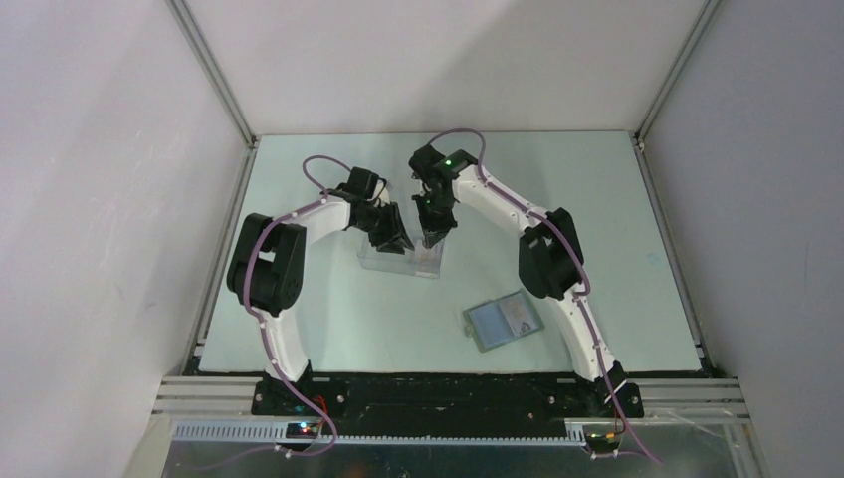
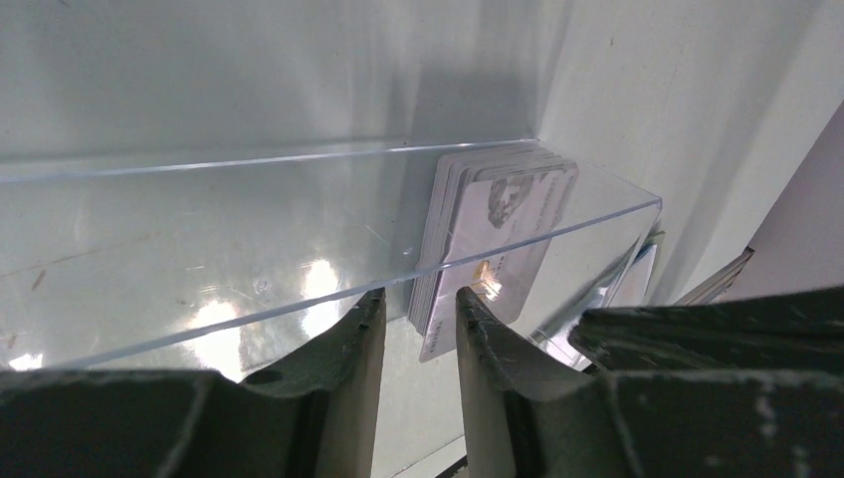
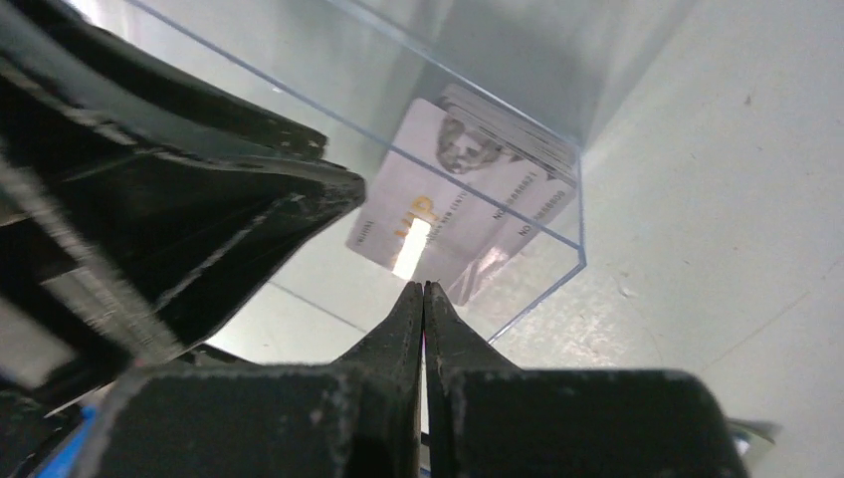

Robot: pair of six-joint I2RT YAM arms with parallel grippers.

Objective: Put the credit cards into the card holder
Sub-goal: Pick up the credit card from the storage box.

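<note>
- Table: pale green; everything is borne on it.
- Clear box: set mid-table; the left claw is held spread at its wall, probably to steady it.
- Card holder: laid open at near right, blue inside up, well apart from the box.
- Credit cards: stacked flat at the box's right end; "VIP" can be read, the number line is blurred.
- Right claw: pressed together over the cards; nothing is seen pinched.
</note>
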